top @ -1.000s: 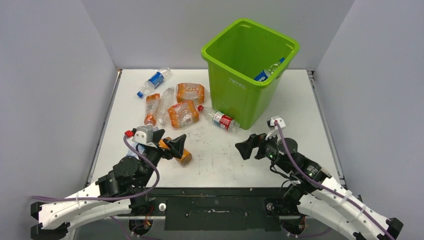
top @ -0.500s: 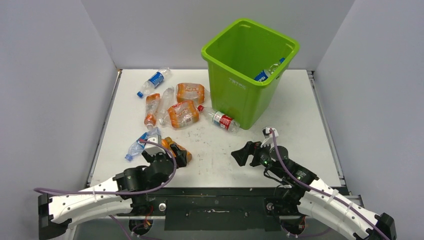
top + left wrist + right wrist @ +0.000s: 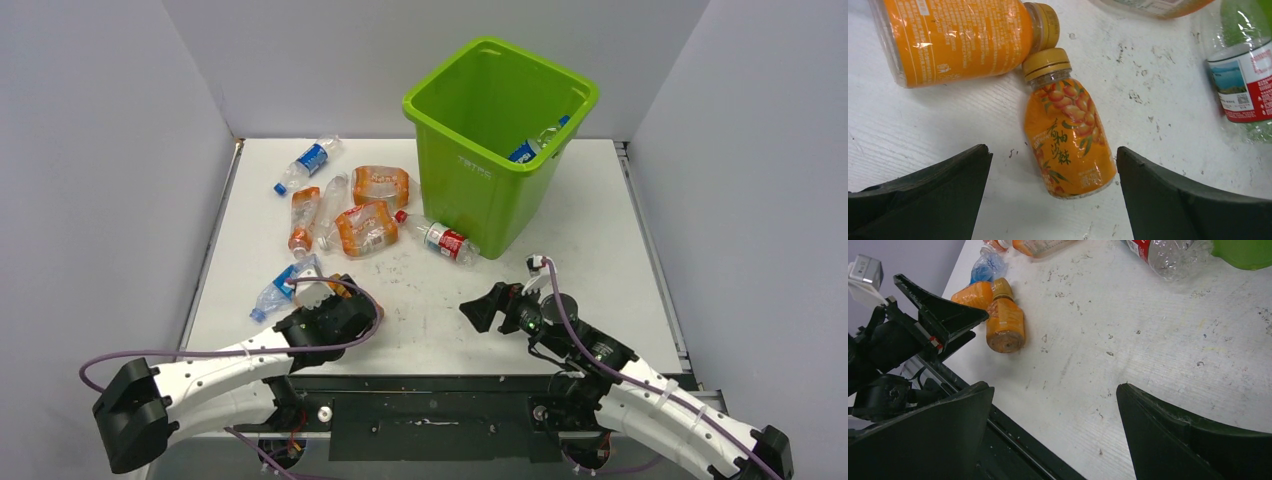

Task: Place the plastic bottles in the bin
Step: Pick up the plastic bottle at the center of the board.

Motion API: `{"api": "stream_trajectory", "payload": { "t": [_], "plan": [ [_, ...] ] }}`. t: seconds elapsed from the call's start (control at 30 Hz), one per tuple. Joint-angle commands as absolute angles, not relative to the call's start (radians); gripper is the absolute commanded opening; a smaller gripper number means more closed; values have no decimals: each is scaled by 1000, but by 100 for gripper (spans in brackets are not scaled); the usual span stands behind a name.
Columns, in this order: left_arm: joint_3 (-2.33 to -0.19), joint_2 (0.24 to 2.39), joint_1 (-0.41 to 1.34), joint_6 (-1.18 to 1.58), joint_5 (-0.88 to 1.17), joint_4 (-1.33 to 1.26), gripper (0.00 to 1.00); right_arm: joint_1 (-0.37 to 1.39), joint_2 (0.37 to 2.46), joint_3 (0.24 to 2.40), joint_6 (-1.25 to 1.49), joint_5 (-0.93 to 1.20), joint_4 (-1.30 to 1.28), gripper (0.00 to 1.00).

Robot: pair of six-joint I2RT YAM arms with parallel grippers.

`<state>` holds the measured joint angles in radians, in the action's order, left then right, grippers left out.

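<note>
Left gripper [image 3: 1052, 152] low over the near-left of the table [image 3: 600, 230], fingers flung wide apart. Straddles a small orange bottle [image 3: 1068, 145] from above: fruit-print label, gold cap, lying flat, a black finger on either side and clear of it. Cap pressed right up against the cap of a second orange bottle [image 3: 958, 40], fatter, lying crosswise just beyond. Just left of that pair in the top view, a crushed blue bottle [image 3: 278, 293], flat on the table.

Over to the right gripper [image 3: 1055, 387]: also spread to the full, hovering above bare tabletop at the near centre-right, pointing across toward the left arm. Grips nothing.

Further back on the left, a loose huddle of crushed plastic: two wide orange-banded bottles [image 3: 366, 228], one behind the other, with a slimmer orange-labelled bottle [image 3: 304, 215] and a clear bottle [image 3: 330, 205] just beside them. Beyond those, near the far-left corner, a blue-labelled bottle [image 3: 310, 160] on its own, blue cap toward the left wall.

Nearer the middle, a red-labelled bottle [image 3: 445, 241] on its side, red cap to the left, foot just beside the base of the bin [image 3: 470, 175].

Bin upright at the far centre-right of the table, lime green, thick rolled rim, towering over everything around it. Down inside, against its right wall, a binned bottle [image 3: 523, 151] with a blue label showing.
</note>
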<state>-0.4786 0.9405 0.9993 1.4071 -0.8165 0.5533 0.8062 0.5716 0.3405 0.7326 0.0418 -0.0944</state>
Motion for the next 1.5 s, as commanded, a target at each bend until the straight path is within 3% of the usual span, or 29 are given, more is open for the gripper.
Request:
{"api": "stream_trajectory", "payload": {
  "t": [0.0, 0.27, 0.53, 0.7, 0.83, 1.13, 1.3, 1.47],
  "plan": [
    [-530, 999, 931, 1484, -749, 485, 96, 814, 555, 348, 744, 32, -54, 100],
    [-553, 1136, 899, 1444, -715, 391, 99, 820, 555, 348, 747, 29, -57, 100],
    [-511, 1195, 898, 1433, -675, 270, 75, 825, 531, 361, 741, 23, -89, 100],
    [-473, 1186, 897, 1387, -657, 201, 50, 827, 510, 374, 733, 16, -122, 100],
    [-483, 1167, 903, 1271, -624, 160, 38, 827, 492, 388, 723, 20, -143, 100],
    [-678, 883, 1067, 820, -672, 276, 33, 829, 435, 567, 624, 30, -282, 100],
    [-734, 679, 1081, 384, -395, 169, 32, 829, 384, 641, 601, 135, -246, 100],
    [-815, 616, 1081, 59, -67, 194, 26, 828, 339, 657, 620, 262, -72, 95]
  ]
}}
